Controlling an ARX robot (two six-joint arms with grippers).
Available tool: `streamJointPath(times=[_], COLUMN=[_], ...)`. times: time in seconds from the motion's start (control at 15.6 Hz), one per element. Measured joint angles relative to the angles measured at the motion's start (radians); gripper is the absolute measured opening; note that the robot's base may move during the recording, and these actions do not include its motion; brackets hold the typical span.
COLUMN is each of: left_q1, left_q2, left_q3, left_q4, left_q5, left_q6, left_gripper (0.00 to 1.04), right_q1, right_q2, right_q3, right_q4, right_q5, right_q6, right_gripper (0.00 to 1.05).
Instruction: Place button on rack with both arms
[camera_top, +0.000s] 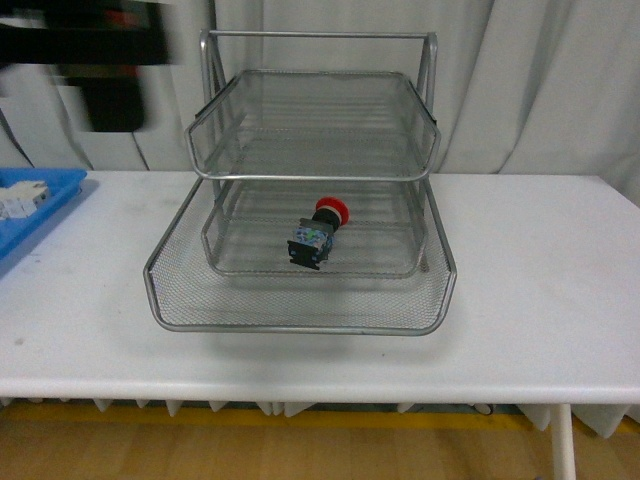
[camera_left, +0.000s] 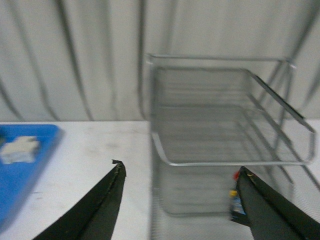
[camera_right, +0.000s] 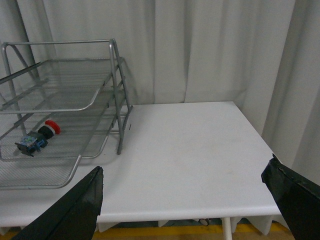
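Both the left tool (camera_left: 180, 168) and right tool (camera_right: 186, 165) gape wide, empty; the button (camera_top: 318, 232), markings unreadable, lies inside the rack (camera_top: 310, 178).

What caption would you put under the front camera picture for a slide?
Red-capped push-button lying inside a silver wire-mesh three-tier rack on a white table.

A long white table (camera_top: 540, 290) is seen stretched across the front view, backed by a pleated pale grey curtain (camera_top: 540, 90). At its left end a flat blue plastic tray (camera_top: 60, 185) is laid, with white blocky components (camera_top: 22, 197) held inside. Brown wooden flooring (camera_top: 300, 450) is glimpsed below.
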Motion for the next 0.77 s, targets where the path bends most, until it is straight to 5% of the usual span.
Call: streamJointPath(times=[0.13, 0.32, 0.64, 0.77], left_q1=[0.149, 0.217, 0.304, 0.409], left_q2=[-0.271, -0.417, -0.615, -0.691], left_q3=[-0.211, -0.321, -0.427, -0.454], left_q4=[-0.024, -0.044, -0.139, -0.192], left_q5=[0.064, 0.171, 0.257, 0.333], left_q6=[0.016, 0.020, 0.023, 0.023], left_gripper=[0.44, 0.04, 0.02, 0.02], right_q1=[0.000, 0.000, 0.000, 0.000], right_q2=[0.000, 0.000, 0.000, 0.000], right_q3=[0.000, 0.000, 0.000, 0.000], right_q4=[0.001, 0.001, 0.001, 0.001], right_q5=[0.000, 0.000, 0.000, 0.000], right_q6=[0.000, 0.000, 0.000, 0.000], right_gripper=[0.98, 0.98, 0.98, 0.98])
